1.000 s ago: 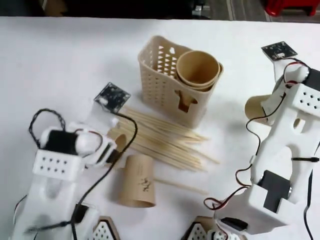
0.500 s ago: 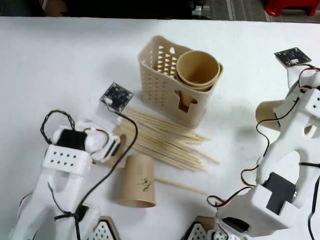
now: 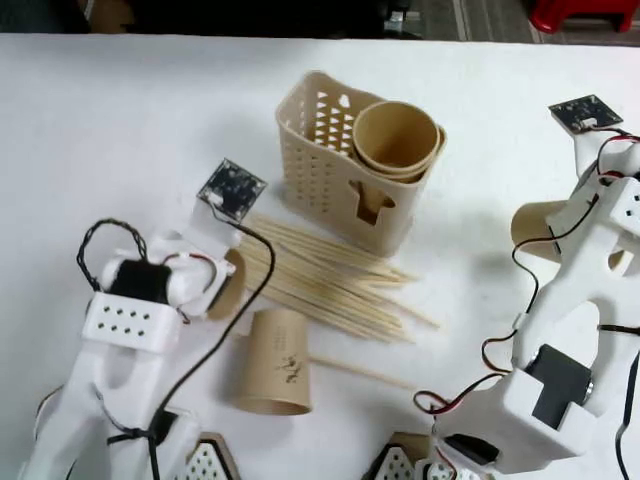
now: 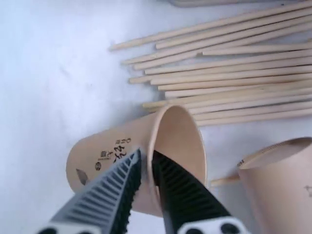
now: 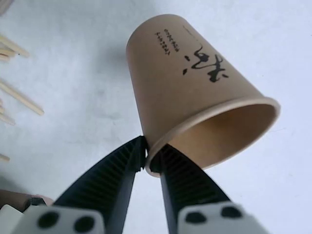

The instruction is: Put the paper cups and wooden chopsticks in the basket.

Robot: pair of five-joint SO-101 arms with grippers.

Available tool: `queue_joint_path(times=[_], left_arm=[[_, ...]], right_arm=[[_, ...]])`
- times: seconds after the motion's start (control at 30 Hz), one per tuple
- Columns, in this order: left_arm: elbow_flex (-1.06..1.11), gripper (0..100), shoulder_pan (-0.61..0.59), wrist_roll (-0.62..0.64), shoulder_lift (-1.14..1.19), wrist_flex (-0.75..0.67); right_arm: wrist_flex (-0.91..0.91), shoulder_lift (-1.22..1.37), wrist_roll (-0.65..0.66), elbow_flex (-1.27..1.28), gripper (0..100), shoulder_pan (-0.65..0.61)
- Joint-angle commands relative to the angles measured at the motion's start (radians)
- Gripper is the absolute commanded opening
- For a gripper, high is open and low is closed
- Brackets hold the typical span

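The cream basket [image 3: 330,175] stands at the table's middle with paper cups nested inside [image 3: 397,140]. A pile of wooden chopsticks [image 3: 330,280] lies in front of it, also seen in the left wrist view [image 4: 229,73]. My left gripper [image 4: 146,158] is shut on the rim of a brown paper cup [image 4: 117,156] lying on its side, at the pile's left end [image 3: 228,285]. Another cup [image 3: 272,362] lies loose close by [image 4: 280,185]. My right gripper [image 5: 147,152] pinches the rim of a tilted cup [image 5: 195,92] at the right [image 3: 530,228].
Bare white table stretches behind and to the left of the basket. One stray chopstick [image 3: 365,372] lies beside the loose cup. A few chopstick ends [image 5: 14,97] reach toward the right gripper. Both arm bases stand at the near edge.
The right arm has carried its cup to the right, away from the basket. The left arm has shifted slightly toward the far side, still pinching its cup.
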Motion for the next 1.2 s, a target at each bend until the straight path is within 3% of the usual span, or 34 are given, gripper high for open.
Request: queue_joint_path(times=[0.0, 0.3, 0.53, 0.87, 1.17], left_arm=[[-0.163, 2, 0.012, 0.006, 0.008, 0.164], [-0.686, 2, 0.021, 0.005, 0.013, 0.476], [-0.977, 2, 0.051, 0.012, 0.019, 0.505], [-1.049, 2, 0.306, 0.049, 0.033, 0.173], [-1.059, 2, 0.473, 0.098, 0.262, -0.133]], right_arm=[[0.008, -0.053, 0.008, -0.006, 1.9, 0.01], [0.008, -0.053, 0.008, -0.006, 1.9, 0.01], [0.008, -0.053, 0.008, -0.006, 1.9, 0.005], [0.007, -0.053, 0.008, -0.008, 1.9, -0.002], [0.007, -0.053, 0.002, -0.008, 1.9, -0.021]])
